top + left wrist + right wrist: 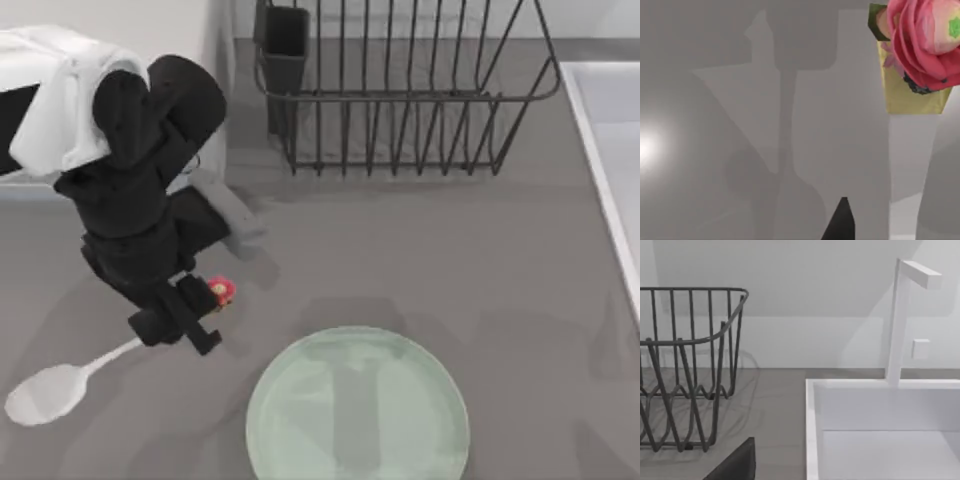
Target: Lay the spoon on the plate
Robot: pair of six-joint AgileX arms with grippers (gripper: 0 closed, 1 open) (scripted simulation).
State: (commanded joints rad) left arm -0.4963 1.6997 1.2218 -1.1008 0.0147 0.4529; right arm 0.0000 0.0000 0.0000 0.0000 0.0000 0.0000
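White spoon [48,391] — seemingly mint-green plate [357,408].

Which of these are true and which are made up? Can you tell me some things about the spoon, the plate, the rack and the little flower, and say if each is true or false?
1. The spoon lies on the plate. False: it is held up above the table, off to the plate's left.
2. The left gripper holds the spoon's handle. True.
3. The wire dish rack stands at the far side of the table. True.
4. The plate has food on it. False: it is bare.
5. A small pink flower sits beside the left gripper. True.
6. The spoon is black. False: it is white.
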